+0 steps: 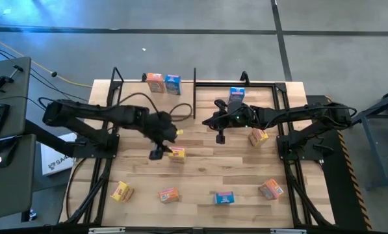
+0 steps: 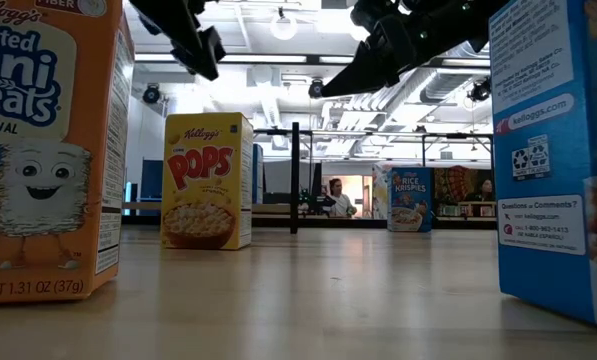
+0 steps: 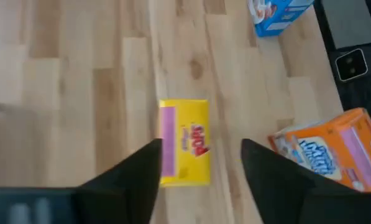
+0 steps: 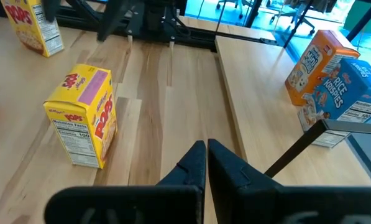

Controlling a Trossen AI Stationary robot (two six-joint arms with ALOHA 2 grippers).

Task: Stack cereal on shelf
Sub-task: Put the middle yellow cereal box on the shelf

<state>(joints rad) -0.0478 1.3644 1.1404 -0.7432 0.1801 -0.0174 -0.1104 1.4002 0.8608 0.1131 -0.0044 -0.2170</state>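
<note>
A yellow cereal box (image 1: 176,153) stands upright on the table's middle (image 2: 206,180). My left gripper (image 1: 156,153) hovers above it, open; in the left wrist view (image 3: 201,165) its fingers stand on either side of the box (image 3: 184,140) without touching it. My right gripper (image 1: 219,137) is shut (image 4: 205,155) and hangs in the air to the right of that box (image 4: 86,115). An orange box (image 1: 155,82) and a blue box (image 1: 172,84) stand at the far edge by the shelf's black frame (image 1: 195,81).
More boxes are scattered about: a blue one (image 1: 237,94) at the far side, a yellow one (image 1: 258,136) under the right arm, and yellow (image 1: 121,190), orange (image 1: 169,194), blue (image 1: 224,197) and orange (image 1: 270,188) ones along the near edge. Bare wood lies between the grippers.
</note>
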